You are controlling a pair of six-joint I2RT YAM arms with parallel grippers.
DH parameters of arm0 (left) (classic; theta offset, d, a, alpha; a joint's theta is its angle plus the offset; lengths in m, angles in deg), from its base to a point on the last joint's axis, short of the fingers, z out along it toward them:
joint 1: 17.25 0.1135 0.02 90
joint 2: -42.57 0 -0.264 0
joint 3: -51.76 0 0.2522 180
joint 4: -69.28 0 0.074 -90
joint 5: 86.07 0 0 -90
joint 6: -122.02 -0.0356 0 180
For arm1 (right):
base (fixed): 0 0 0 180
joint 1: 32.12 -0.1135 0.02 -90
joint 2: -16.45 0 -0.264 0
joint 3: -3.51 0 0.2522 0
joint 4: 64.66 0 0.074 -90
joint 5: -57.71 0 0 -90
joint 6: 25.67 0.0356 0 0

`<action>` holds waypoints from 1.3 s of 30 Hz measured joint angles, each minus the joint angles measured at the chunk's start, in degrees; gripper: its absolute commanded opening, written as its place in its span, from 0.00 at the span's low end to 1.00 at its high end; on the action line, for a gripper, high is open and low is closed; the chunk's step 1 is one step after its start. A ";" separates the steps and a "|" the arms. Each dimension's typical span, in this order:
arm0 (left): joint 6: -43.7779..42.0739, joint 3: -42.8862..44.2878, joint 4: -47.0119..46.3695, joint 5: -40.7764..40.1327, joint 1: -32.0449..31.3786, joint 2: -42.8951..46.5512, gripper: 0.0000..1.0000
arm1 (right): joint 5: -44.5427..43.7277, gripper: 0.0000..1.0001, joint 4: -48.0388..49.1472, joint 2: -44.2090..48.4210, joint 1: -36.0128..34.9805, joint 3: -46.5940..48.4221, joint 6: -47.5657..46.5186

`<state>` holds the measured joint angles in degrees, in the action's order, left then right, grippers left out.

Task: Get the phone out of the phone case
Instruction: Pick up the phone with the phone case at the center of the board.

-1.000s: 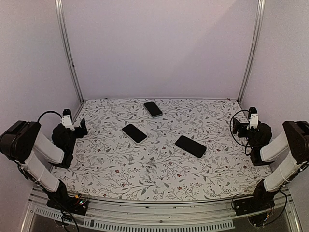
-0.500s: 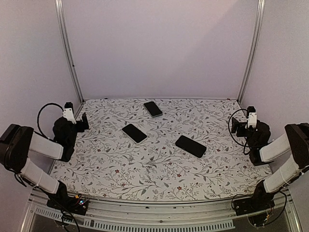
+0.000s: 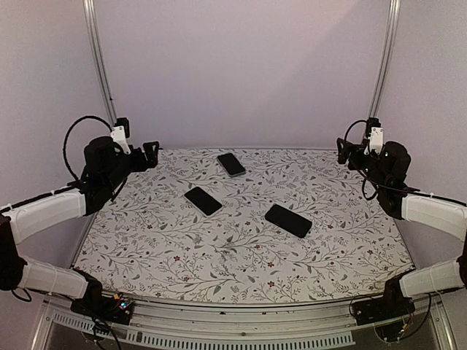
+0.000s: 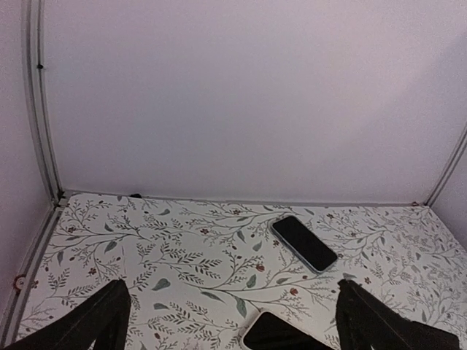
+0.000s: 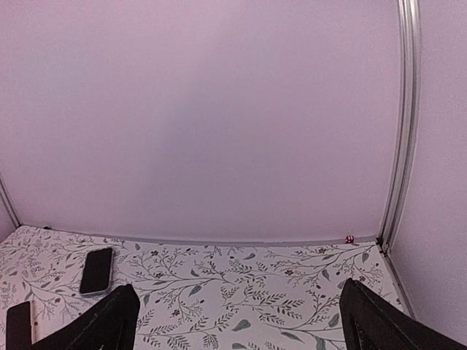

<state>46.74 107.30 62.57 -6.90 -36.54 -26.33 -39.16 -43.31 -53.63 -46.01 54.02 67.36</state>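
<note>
Three dark phones lie screen-up on the floral table. The far phone (image 3: pixel 231 164) has a pale rim, the middle phone (image 3: pixel 203 200) has a light edge, and the right phone (image 3: pixel 287 220) looks all black. I cannot tell which rim is a case. My left gripper (image 3: pixel 151 153) is raised at the back left, open and empty. In the left wrist view (image 4: pixel 233 328) it faces the back wall, with the far phone (image 4: pixel 303 243) and the middle phone (image 4: pixel 273 335) to the right. My right gripper (image 3: pixel 341 152) is raised at the back right, open and empty. In the right wrist view (image 5: pixel 237 324) it faces the back wall, with the far phone (image 5: pixel 96 270) at the left.
The floral table (image 3: pixel 233 248) is enclosed by plain walls, with metal corner posts at the left (image 3: pixel 102 80) and right (image 3: pixel 381 73). Cables loop from both wrists. A small red mark (image 5: pixel 349 238) sits at the back right corner.
Both arms have lifted from low folded poses at the table's sides. Each gripper has moved up and toward the back of the table. The phones have not moved.
</note>
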 measured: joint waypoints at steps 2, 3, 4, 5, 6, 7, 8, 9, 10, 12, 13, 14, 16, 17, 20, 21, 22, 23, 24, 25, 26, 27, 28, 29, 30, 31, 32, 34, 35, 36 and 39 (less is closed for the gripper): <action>0.83 0.63 2.32 2.21 -2.25 0.00 0.99 | 2.43 0.99 -4.48 0.72 -0.33 1.01 1.55; 1.33 0.98 3.80 3.41 -3.50 -0.07 0.99 | 4.00 0.99 -6.64 0.83 -0.37 1.18 1.90; 1.66 1.46 5.22 4.46 -4.50 -0.20 0.99 | 4.85 0.99 -8.28 0.94 -0.37 1.20 2.25; 1.95 2.16 6.84 5.60 -5.60 -0.50 0.99 | 5.64 0.99 -10.23 1.07 -0.42 1.11 2.86; 2.36 2.67 7.89 6.16 -6.27 -0.70 0.99 | 5.60 0.99 -12.26 1.38 -0.42 1.03 3.85; 3.21 3.08 9.03 6.40 -6.91 -0.81 0.99 | 5.09 0.99 -14.36 1.90 -0.44 0.92 5.38; 4.59 3.10 9.92 6.16 -7.21 -0.61 0.99 | 4.00 0.99 -16.59 2.58 -0.42 0.85 7.10; 6.03 2.99 10.93 5.73 -7.32 -0.15 0.99 | 2.80 0.99 -18.56 3.45 -0.28 0.79 8.70; 7.50 2.43 11.47 5.44 -7.06 0.68 0.99 | 1.44 0.99 -20.48 4.44 0.00 0.68 9.94; 9.33 0.66 11.61 6.34 -5.55 2.84 1.00 | 0.00 0.99 -22.71 6.43 0.94 0.15 12.46; 9.94 -0.07 11.93 6.99 -4.50 3.91 1.00 | -0.52 0.99 -23.74 7.63 1.57 -0.35 13.40; 10.29 -0.13 12.44 7.45 -3.76 4.42 1.00 | -1.01 0.99 -24.63 8.79 2.10 -0.83 14.40; 10.69 0.63 13.16 7.91 -3.19 3.91 0.99 | -1.62 0.99 -25.40 9.99 2.51 -1.57 16.15; 10.84 1.07 13.16 8.68 -3.34 3.32 0.99 | -1.62 0.99 -25.29 10.32 2.60 -2.21 17.03; 11.08 1.11 12.98 10.67 -4.63 1.88 0.99 | -1.84 0.99 -24.90 10.91 1.62 -5.09 19.08; 11.08 1.11 12.92 11.10 -5.09 1.46 0.99 | -1.84 0.99 -24.98 10.91 0.92 -5.79 19.74; 11.19 1.16 12.87 11.47 -5.57 0.94 0.99 | -1.86 0.99 -25.22 10.75 0.09 -6.08 20.22; 11.47 1.31 13.05 11.72 -6.16 0.24 0.99 | -2.05 0.99 -25.27 10.40 -0.98 -6.05 20.55; 11.72 1.57 13.14 12.00 -6.60 -0.57 0.99 | -2.62 0.99 -25.24 9.88 -2.38 -5.75 20.55; 11.96 1.99 13.25 12.39 -7.06 -1.70 0.99 | -3.37 0.99 -25.24 8.94 -4.17 -5.22 20.48; 12.26 2.21 13.00 12.76 -7.50 -2.82 0.99 | -3.80 0.99 -25.27 7.63 -6.10 -4.42 20.35; 12.66 2.16 12.70 12.94 -7.96 -3.65 0.99 | -3.87 0.99 -25.29 6.16 -7.67 -3.52 20.24; 13.00 1.81 12.11 13.03 -8.57 -4.17 0.99 | -3.37 0.99 -25.49 4.02 -9.22 -2.23 20.15; 13.31 1.29 11.39 12.96 -9.11 -4.28 0.99 | -2.78 0.99 -25.59 2.47 -10.08 -1.38 20.15; 13.92 0.46 10.25 12.44 -9.92 -4.28 0.99 | -2.03 0.99 -25.86 0.59 -10.88 -0.35 20.15; 14.34 -0.37 9.03 11.76 -10.82 -4.24 0.99 | -1.31 0.99 -26.27 -1.20 -11.43 0.61 20.15; 14.49 -0.92 8.22 11.45 -11.45 -4.26 0.99 | -0.87 0.99 -26.80 -3.21 -12.11 1.55 20.15; 14.51 -1.36 7.17 11.67 -12.02 -4.52 0.99 | -0.20 0.99 -27.50 -6.43 -13.31 2.69 20.04; 14.51 -1.31 6.54 11.78 -12.11 -4.90 0.99 | 0.07 0.99 -28.04 -8.09 -14.08 3.17 19.98; 14.51 -1.07 6.23 11.91 -12.11 -5.44 0.99 | 0.44 0.99 -28.48 -9.62 -14.73 3.61 19.91; 14.62 0.63 6.45 12.55 -12.11 -8.15 0.99 | 3.32 0.99 -29.88 -14.67 -16.04 5.42 19.63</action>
<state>61.37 107.94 69.02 5.65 -48.65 -34.48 -35.84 -73.19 -68.30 -62.05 59.44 86.99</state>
